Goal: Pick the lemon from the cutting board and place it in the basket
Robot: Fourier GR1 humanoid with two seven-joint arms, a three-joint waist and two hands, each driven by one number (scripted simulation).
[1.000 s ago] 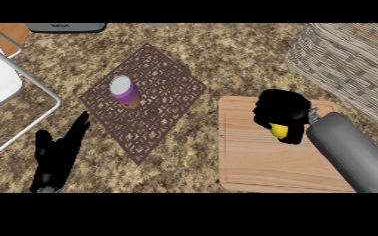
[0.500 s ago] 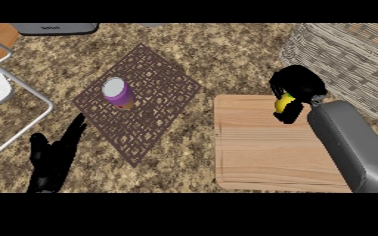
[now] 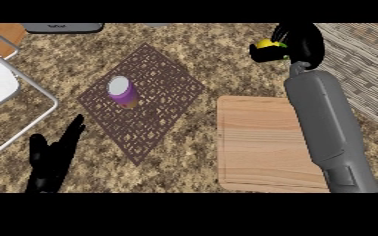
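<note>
My right hand (image 3: 295, 42) is curled round the yellow lemon (image 3: 264, 44), of which only a small part shows between thumb and fingers. It hangs over the speckled counter beyond the far edge of the wooden cutting board (image 3: 258, 150), just left of the woven basket (image 3: 354, 65) at the right edge. The board is bare, with my right forearm crossing its right side. My left hand (image 3: 50, 162) rests open at the lower left, fingers up.
A dark lattice mat (image 3: 159, 87) lies mid-counter with a purple cup (image 3: 122, 91) standing on it. A metal-rimmed rack (image 3: 40, 102) sits at the left edge, and a grey appliance (image 3: 63, 27) at the far left.
My right hand has lifted the lemon off the board and carried it away from me, close to the basket. The left hand has stayed put.
</note>
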